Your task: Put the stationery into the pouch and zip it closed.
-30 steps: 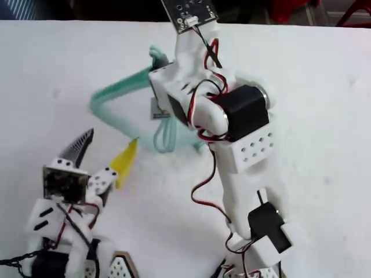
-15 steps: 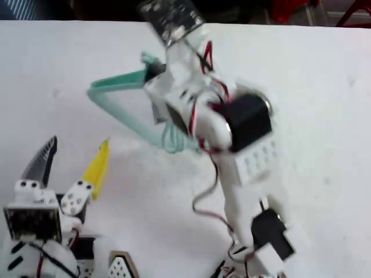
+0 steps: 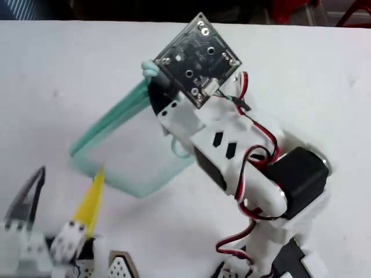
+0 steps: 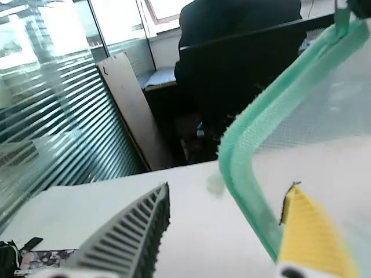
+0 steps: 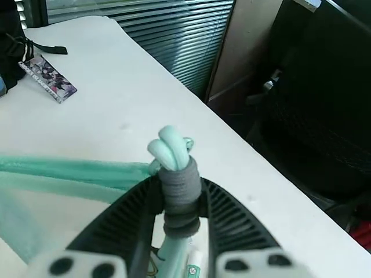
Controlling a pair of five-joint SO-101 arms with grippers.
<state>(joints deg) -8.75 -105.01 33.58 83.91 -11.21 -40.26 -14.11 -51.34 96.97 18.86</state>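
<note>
Clamped tight, the right claw (image 5: 177, 188) has both dark jaws closed on the grey-wrapped stem of the pull cord (image 5: 172, 149). That is the sensible grip for the closing step, since dragging this cord is what runs the zipper.

Beneath it, the white table (image 3: 301, 75) carries the rest. The pouch (image 3: 130, 156), translucent with a teal zipper edge, sits left of the right arm in the high view. Its far corner is at the right claw, and its zipper edge slopes from there toward the near left of the table. It looks tilted, raised at the held corner, probably because the cord is carrying some of its weight. Whether the stationery is inside I cannot tell through the cloudy side, nor whether the zipper is fully run.

At the near left, the left claw (image 4: 230, 191) stands with its jaws wide apart, gripping nothing. Its yellow finger (image 3: 90, 202) overlaps the pouch's near corner, and its dark finger (image 3: 26, 200) lies outside the teal edge, so the corner sits between them. I judge this as readiness to pinch that corner and anchor the pouch against the right claw's pull. Without that brace, the light pouch would likely just slide along after the cord.
</note>
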